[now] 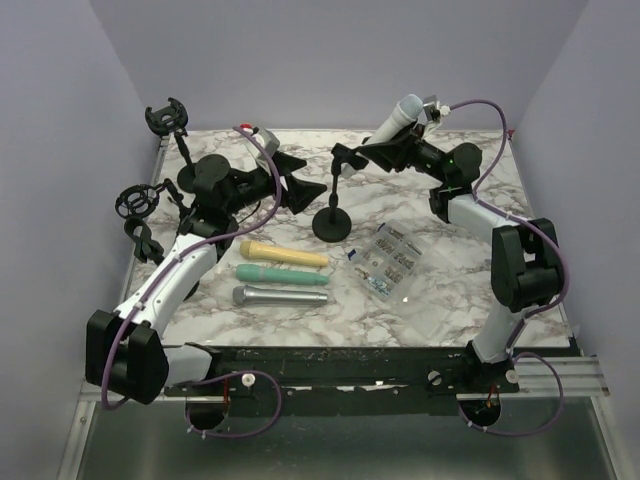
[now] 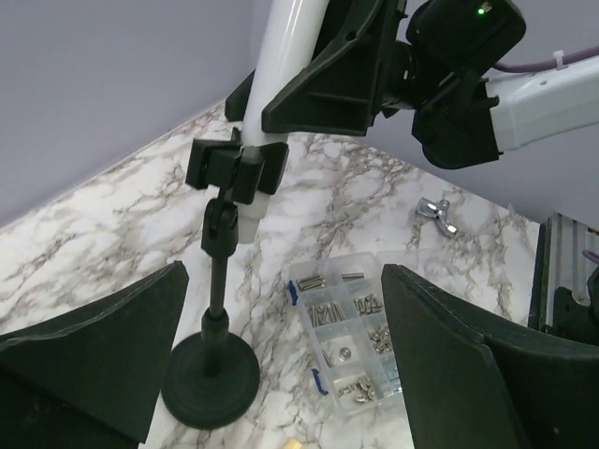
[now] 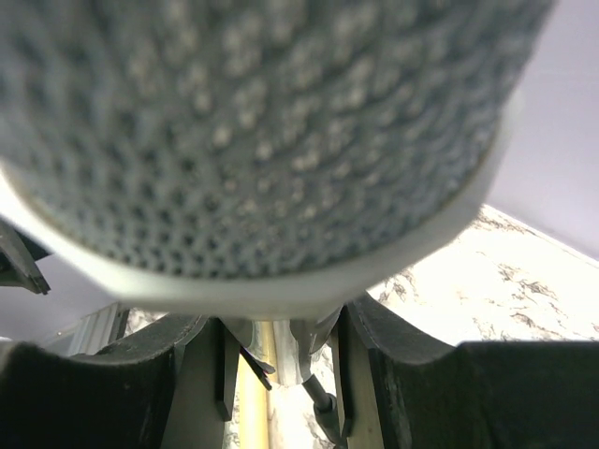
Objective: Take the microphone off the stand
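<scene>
The right gripper (image 1: 376, 152) clamps the white, mesh-headed microphone (image 2: 285, 56), which sits in the clip of the black round-based stand (image 2: 217, 290), while the left gripper (image 1: 300, 178) gapes wide and holds nothing, so a pull could topple the unbraced stand.

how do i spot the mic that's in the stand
On the marble table, find the black stand with the round base. The microphone slants up from its clip, in the right hand. Unlike the three lying flat, it is white.
</scene>
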